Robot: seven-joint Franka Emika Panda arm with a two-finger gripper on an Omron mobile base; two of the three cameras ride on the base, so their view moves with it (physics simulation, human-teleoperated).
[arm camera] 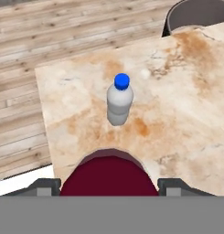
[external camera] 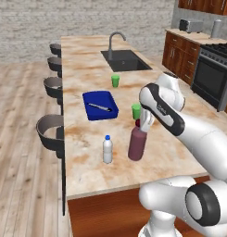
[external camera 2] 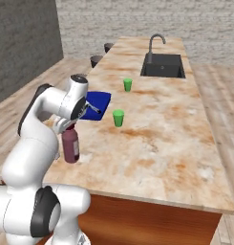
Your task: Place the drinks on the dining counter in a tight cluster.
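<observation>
The long stone counter (external camera: 87, 176) is tan with rust marbling. The wide juice bottle (external camera: 137, 144) is maroon; the small water bottle (arm camera: 119, 105) looks whitish-clear, cap blue. The rectangular tray (external camera: 100, 104) is blue.

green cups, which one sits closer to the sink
The far green cup, just before the sink; the other green cup stands nearer the maroon juice bottle.

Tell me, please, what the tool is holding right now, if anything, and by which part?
The tool straddles the upper part of the maroon juice bottle, which is held a little above the dining counter. Its fingers press on the bottle.
</observation>
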